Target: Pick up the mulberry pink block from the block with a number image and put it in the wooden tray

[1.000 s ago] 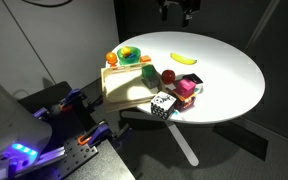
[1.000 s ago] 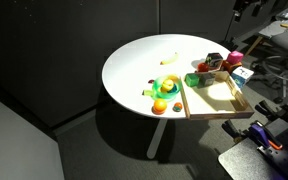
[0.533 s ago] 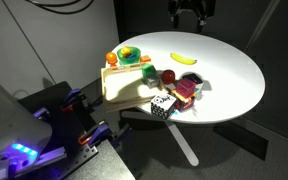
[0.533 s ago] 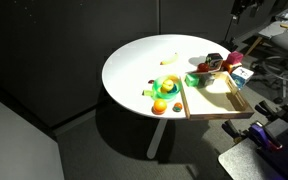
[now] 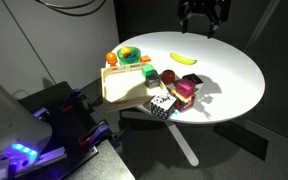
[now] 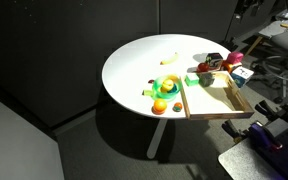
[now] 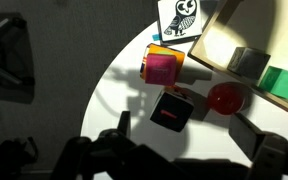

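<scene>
Okay, my pincer (image 5: pixel 201 28) wide open, empty, high over table's (image 5: pixel 234 80) far side; mulberry pink block (image 7: pixel 162 68) right of wooden tray (image 5: pixel 122 92), seemingly atop block with a number image (image 5: pixel 183 101); centre above it, descend straight, grip flat sides.

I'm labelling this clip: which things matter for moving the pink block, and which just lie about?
Job: mulberry pink block, block with a number image under it, wooden tray, gripper.
Lying about: banana, green bowl, green block, red fruit, black-and-white cube.
</scene>
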Tool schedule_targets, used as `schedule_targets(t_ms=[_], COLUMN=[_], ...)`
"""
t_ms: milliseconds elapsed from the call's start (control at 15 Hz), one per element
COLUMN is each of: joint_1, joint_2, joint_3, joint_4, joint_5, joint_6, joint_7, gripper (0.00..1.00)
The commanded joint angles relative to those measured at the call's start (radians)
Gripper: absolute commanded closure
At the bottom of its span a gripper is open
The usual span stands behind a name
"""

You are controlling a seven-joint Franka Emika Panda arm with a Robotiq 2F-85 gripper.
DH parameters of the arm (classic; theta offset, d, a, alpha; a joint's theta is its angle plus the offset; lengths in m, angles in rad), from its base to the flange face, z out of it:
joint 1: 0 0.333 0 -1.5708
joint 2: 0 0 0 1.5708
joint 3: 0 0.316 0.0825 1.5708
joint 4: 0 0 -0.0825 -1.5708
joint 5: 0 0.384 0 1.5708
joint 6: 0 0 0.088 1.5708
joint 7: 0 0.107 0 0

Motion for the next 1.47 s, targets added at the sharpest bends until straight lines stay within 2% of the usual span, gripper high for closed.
schedule_targets(t_ms=[0, 67, 533, 1133, 1400], joint_1=[-0.023, -0.014, -0.016, -0.042, -0.058], joint_2=[0.037, 0.014, 0.022, 0.099, 0.139], joint_3=[0.002, 0.002, 0.003, -0.004, 0.001], joint_4=[0.080, 0.023, 0.025, 0.046, 0.047], joint_5=[0.033, 0.006, 0.009, 0.034, 0.066], joint_6=[-0.059, -0.015, -0.015, -0.003, 0.037], joint_7=[-0.061, -0.020, -0.026, -0.045, -0.061], gripper=[0.00, 0.00, 0.00, 0.00, 0.00])
